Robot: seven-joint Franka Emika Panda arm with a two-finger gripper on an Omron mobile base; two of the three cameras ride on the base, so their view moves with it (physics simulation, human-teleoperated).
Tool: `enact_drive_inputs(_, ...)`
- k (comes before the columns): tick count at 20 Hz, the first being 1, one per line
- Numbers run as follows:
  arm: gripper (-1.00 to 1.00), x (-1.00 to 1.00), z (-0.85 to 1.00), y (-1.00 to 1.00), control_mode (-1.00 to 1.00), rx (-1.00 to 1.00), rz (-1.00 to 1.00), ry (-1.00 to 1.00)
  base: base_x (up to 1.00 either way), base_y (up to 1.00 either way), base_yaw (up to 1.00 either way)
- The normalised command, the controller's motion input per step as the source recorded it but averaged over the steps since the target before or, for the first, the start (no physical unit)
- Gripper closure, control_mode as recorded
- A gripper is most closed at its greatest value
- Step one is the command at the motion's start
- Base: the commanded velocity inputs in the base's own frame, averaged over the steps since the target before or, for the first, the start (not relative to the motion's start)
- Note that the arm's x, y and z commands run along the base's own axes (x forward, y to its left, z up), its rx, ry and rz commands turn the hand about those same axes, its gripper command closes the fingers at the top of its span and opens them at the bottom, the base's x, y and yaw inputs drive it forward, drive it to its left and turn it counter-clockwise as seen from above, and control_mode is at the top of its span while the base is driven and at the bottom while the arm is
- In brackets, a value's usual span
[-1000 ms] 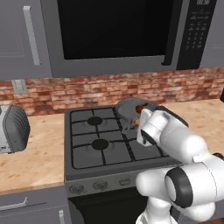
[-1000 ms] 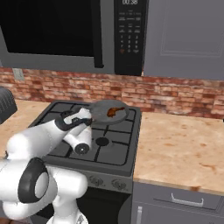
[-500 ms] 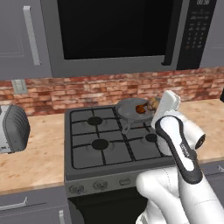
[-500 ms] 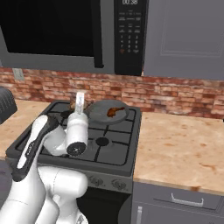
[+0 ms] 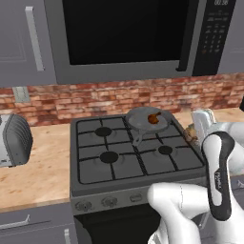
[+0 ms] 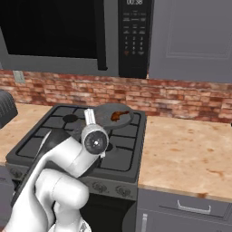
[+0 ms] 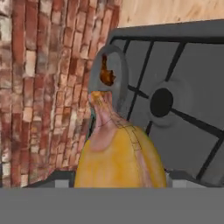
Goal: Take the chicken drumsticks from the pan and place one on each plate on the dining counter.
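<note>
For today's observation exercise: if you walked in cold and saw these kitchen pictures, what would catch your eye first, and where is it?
The golden-tan drumstick looms large in the hand view, held between the gripper's fingers. Behind it, the grey pan sits on the black stove's rear right burner with a darker reddish-brown drumstick inside. The white arm bends over the stove's front, below a big dark microwave.

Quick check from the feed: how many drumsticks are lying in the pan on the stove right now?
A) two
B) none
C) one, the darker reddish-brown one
C: the pan holds just the darker drumstick, while the paler golden drumstick sits up close between the gripper's fingers in the hand view.
</note>
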Motion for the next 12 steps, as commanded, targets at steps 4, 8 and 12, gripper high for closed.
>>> enact_drive_inputs(4,1.0,-0.35,-1.0,0.16,-1.0,-0.56,0.22,0.68,0.0,0.0,0.0)
enact_drive_inputs(8,1.0,-0.25,-0.72,0.04,-1.0,-0.25,0.11,0.29,0.0,0.0,0.0)
enact_drive_inputs(12,1.0,-0.06,-0.32,0.0,-1.0,-0.08,0.06,0.1,0.0,0.0,0.0)
